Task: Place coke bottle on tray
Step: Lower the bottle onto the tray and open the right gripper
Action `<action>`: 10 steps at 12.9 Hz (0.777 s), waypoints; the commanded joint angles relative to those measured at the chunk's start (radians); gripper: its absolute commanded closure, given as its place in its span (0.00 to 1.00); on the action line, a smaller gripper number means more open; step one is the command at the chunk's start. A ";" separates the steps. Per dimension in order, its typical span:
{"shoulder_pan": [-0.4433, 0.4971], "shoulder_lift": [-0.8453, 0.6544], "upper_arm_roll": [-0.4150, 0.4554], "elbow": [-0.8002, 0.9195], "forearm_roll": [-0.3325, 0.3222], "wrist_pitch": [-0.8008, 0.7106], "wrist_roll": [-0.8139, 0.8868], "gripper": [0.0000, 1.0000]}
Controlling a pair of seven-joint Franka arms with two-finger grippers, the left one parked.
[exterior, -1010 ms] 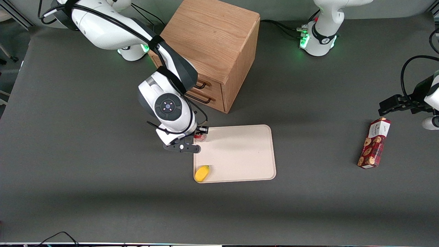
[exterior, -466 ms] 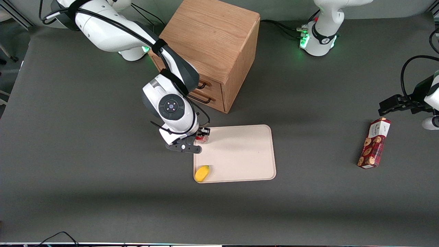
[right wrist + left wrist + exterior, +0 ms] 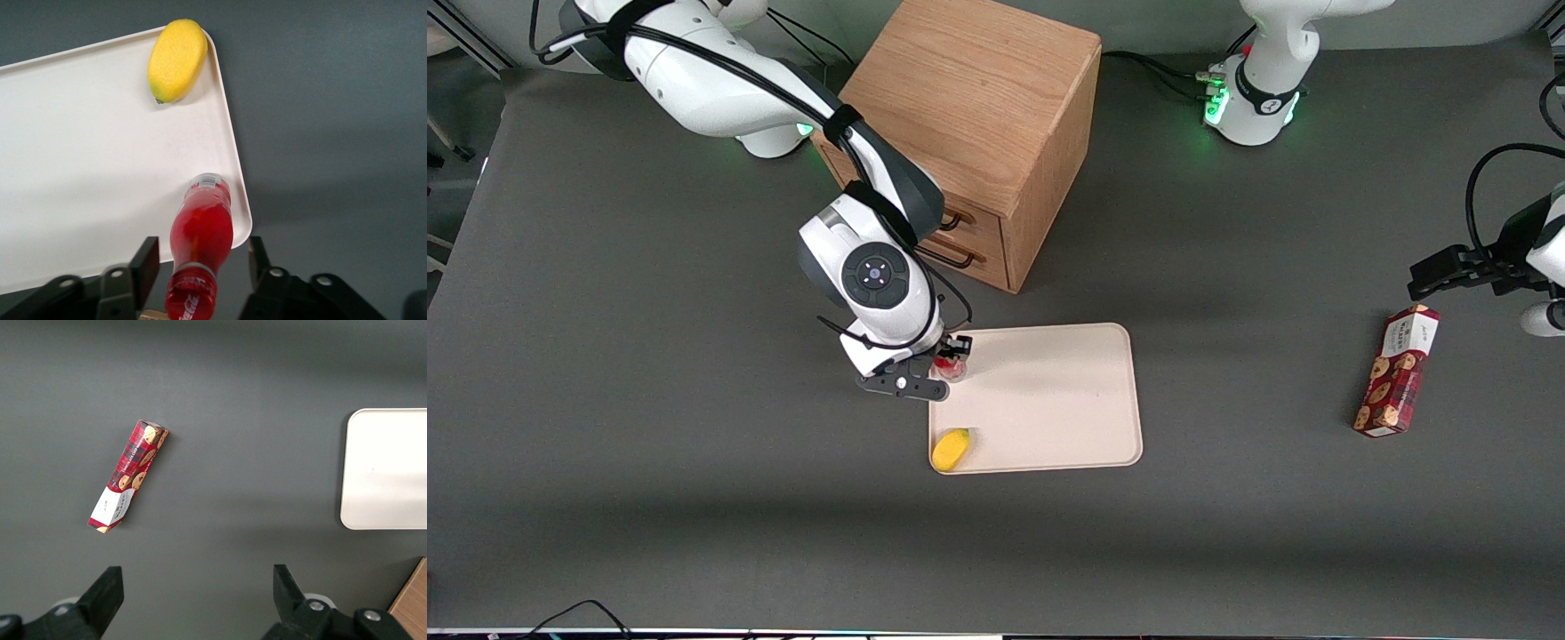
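The coke bottle (image 3: 200, 233) is seen standing on the tray (image 3: 1049, 400), its silvery base planted just inside the rounded corner that lies toward the working arm's end of the table and farther from the front camera. The corner spot appears to have been chosen because it is the first part of the tray within reach. So close to the low rim, the bottle could easily be toppled off.

The gripper (image 3: 950, 359) is positioned directly over the bottle. The fingers are parted, one on each side of the red body, and a sliver of tray is visible between each and the plastic. The bottle is therefore judged to be released and resting under its own weight.

The bottle is slim, glossy and smooth, with a ribbed cap. The tray is matte, pale beige and flat, with a shallow raised edge. A yellow toy fruit (image 3: 951, 448), oval and smooth, is lying in the tray's nearer corner, well apart from the bottle. A wooden drawer cabinet (image 3: 978, 116) is set farther back on the dark grey table (image 3: 649, 444).
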 commanded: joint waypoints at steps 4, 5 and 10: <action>-0.070 -0.113 0.057 -0.002 -0.021 -0.025 0.020 0.00; -0.102 -0.154 0.061 -0.002 -0.020 -0.049 0.003 0.00; -0.239 -0.335 -0.013 -0.004 0.083 -0.187 -0.312 0.00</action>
